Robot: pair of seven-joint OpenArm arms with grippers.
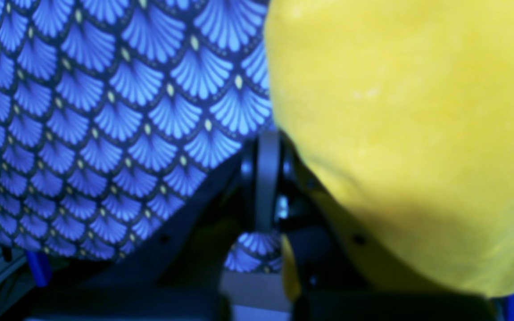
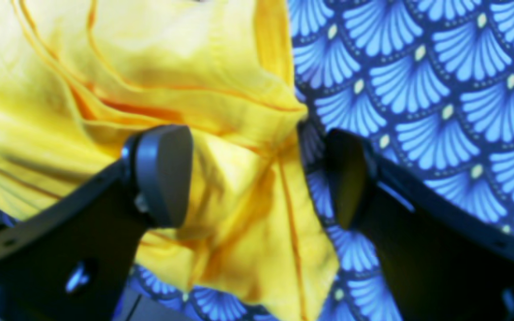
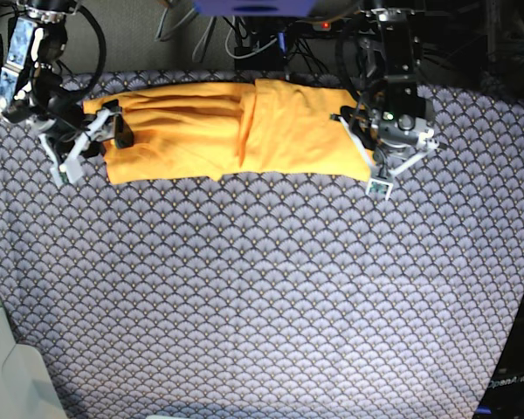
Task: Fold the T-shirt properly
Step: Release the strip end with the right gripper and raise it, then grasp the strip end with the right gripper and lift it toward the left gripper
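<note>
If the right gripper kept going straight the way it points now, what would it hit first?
Most likely the T-shirt. The right gripper has its jaws open, and a bunched yellow corner of the shirt lies between them. The patterned cloth lies underneath. Depth is unclear, so contact may already be close.

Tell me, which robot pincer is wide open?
The right pincer, at the T-shirt's end: its fingers stand far apart. The left pincer pinches the fabric.

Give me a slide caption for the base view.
Two tools flank a long yellow-orange cotton T-shirt on blue-grey scallop-patterned cloth.
</note>
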